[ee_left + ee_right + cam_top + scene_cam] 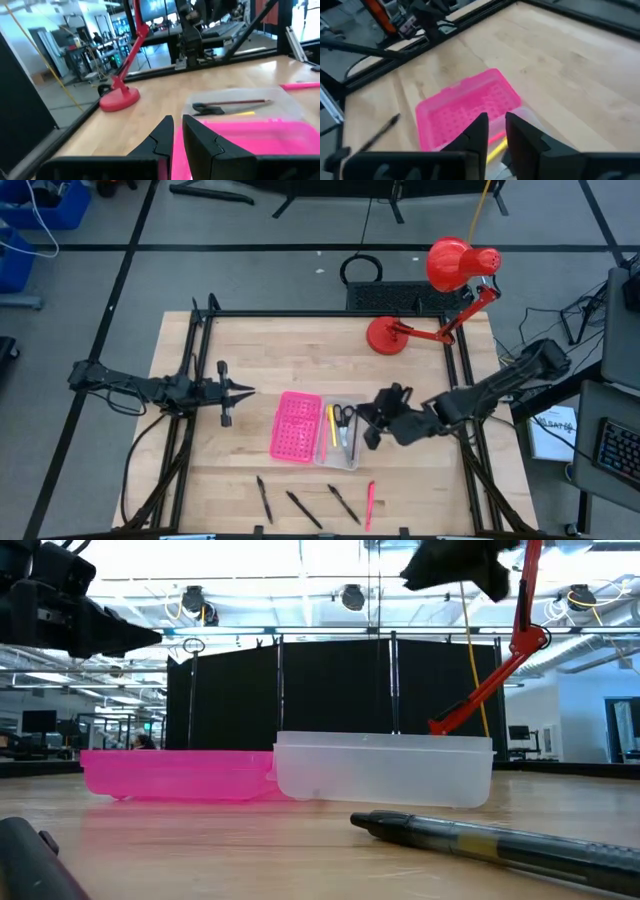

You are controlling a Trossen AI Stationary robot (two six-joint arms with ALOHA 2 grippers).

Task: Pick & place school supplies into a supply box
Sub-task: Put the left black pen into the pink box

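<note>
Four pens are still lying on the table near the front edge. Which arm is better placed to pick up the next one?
Probably the right. The right gripper hangs beside the supply box, near the pink pen. The left gripper waits beyond the pink lid.

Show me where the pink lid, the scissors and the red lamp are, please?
pink lid (295, 427), high view, middle of its perforated face.
scissors (344, 417), high view, black handles, inside the clear case.
red lamp (450, 264), high view, on its shade.

red desk lamp (440, 290) | upright at table's (270, 350) far edge
</note>
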